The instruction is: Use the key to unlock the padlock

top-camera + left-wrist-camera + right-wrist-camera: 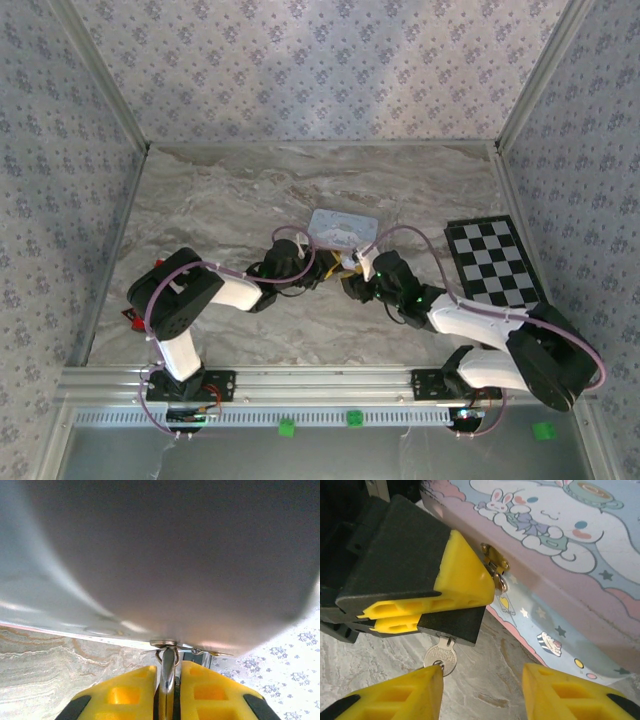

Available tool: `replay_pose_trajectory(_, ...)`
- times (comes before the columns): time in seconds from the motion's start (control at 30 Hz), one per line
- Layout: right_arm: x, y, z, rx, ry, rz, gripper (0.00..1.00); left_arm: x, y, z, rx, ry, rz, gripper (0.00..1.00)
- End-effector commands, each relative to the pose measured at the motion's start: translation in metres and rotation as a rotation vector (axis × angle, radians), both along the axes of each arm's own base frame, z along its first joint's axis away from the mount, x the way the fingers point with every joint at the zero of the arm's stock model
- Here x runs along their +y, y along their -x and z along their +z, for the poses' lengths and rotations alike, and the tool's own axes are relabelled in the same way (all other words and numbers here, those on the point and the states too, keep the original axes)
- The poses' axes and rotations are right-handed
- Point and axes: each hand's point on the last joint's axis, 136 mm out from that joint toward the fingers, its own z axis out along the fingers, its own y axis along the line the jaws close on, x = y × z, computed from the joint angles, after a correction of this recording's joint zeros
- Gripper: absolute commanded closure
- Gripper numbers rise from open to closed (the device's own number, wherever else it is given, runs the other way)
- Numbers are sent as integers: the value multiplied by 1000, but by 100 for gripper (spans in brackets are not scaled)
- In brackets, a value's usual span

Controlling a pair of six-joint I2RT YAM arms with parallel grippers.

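Note:
The black padlock (pixel 455 622) hangs by its silver shackle (pixel 167 666) from the brass hasp (pixel 493 565) of a pale blue, pink-rimmed cartoon tin (pixel 343 228). My left gripper (pixel 465 587) is shut on the padlock body, its yellow fingers clamping both sides. A silver key (pixel 440 658) sticks out of the padlock's underside. My right gripper (pixel 480 695) is open just below it. Its left finger (pixel 400 695) is at the lower edge of the key head, and its right finger (pixel 570 692) stands well apart. In the top view both grippers (pixel 308 262) (pixel 350 272) meet at the tin's near side.
The tin (pixel 175 555) looms right over the left wrist camera. A black-and-white checkerboard (pixel 492 262) lies to the right on the marble table (pixel 220 200). Patterned walls enclose the back and both sides.

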Motion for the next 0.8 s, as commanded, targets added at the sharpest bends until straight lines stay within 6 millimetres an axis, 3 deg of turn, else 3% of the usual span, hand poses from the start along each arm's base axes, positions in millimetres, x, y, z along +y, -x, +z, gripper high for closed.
replay_pose_trajectory(0.0,-2,4,7,33,-74,4,50,-11,1,35,-88,92,-40,100)
replay_pose_trajectory(0.3,-2,16,3,71,-124,77,42,-14,1,40,-87,132,-43,100)
replay_pose_trajectory(0.77,-8,0,8,61,-157,13,45,-21,7,46,-91,154,-74,100)
